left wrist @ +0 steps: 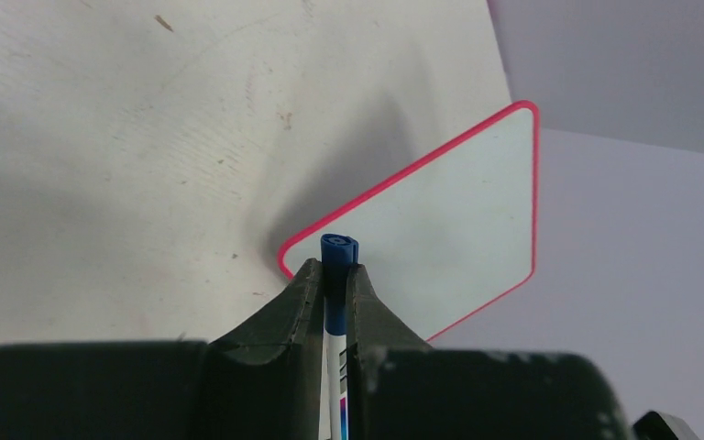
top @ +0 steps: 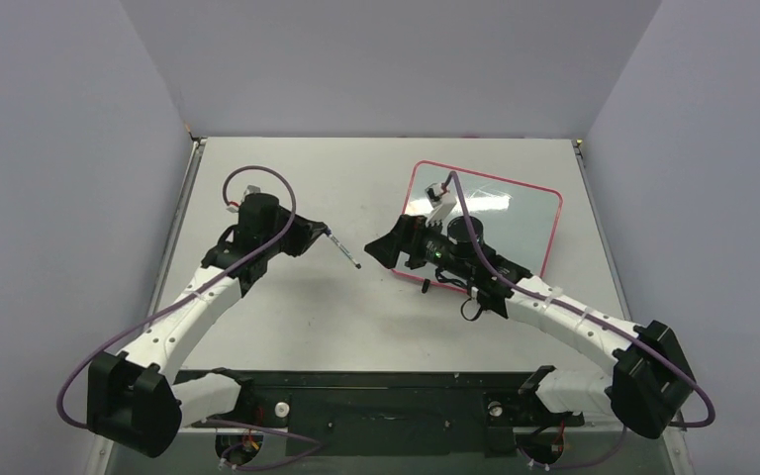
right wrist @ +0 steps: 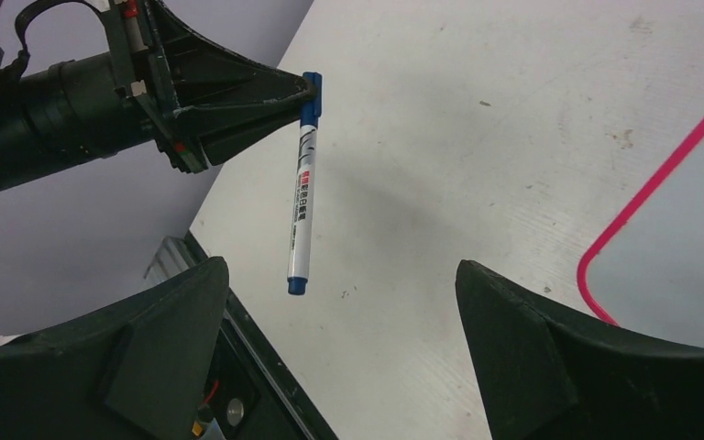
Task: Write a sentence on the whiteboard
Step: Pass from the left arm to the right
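The whiteboard (top: 515, 223) lies at the right centre of the table, glossy white with a pink-red frame; my right arm crosses over its near left part. It also shows in the left wrist view (left wrist: 449, 229) and, as a corner, in the right wrist view (right wrist: 697, 238). No sentence shows on the parts I see. My left gripper (top: 321, 234) is shut on a white pen with blue ends (top: 344, 249), held by its blue end (left wrist: 339, 247) above the table. My right gripper (top: 376, 249) is open and empty, facing the hanging pen (right wrist: 302, 197), its fingers (right wrist: 174, 321) below and either side of it.
The table (top: 287, 317) is off-white with small marks, walled by grey panels at left, right and back. A black base strip (top: 376, 396) runs along the near edge between the two arm bases. Purple cables loop off both arms.
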Robot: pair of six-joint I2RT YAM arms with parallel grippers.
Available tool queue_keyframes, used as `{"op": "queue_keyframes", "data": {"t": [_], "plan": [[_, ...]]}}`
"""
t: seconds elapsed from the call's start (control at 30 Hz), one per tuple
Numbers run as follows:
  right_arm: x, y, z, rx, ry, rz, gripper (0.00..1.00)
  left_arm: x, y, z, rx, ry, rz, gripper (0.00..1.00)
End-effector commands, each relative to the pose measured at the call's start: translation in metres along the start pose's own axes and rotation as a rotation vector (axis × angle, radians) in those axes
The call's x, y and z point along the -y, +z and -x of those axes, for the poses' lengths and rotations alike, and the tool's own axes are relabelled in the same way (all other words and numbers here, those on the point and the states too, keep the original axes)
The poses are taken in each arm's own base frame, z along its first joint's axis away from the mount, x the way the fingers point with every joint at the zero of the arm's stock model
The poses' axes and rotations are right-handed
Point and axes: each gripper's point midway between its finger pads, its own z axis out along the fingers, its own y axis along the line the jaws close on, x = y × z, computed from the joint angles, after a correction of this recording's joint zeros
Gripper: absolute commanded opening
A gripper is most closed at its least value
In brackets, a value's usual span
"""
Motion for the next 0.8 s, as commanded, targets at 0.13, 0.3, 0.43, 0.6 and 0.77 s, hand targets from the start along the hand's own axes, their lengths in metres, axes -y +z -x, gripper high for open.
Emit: {"op": "queue_keyframes", "data": {"t": [0.13,0.3,0.43,0.6,0.77], "plan": [[-0.049,0.027,0.025,0.055,0.031,0.139,0.84,0.056,-0.029,-0.006,0.05,-0.084,-0.2,0.0],[-0.049,0.033,0.022,0.034,0.031,0.14,0.71,0.059,-0.036,-0.015,0.027,-0.091,-0.204,0.0],[-0.051,0.039,0.016,0.002,0.032,0.149,0.62,0.067,-0.044,-0.02,0.023,-0.081,-0.226,0.0],[-0.055,0.046,0.009,-0.025,0.032,0.156,0.52,0.071,-0.049,-0.027,0.009,-0.094,-0.252,0.0],[-0.057,0.052,0.003,-0.052,0.029,0.157,0.41,0.071,-0.053,-0.031,0.016,-0.091,-0.268,0.0]]}}
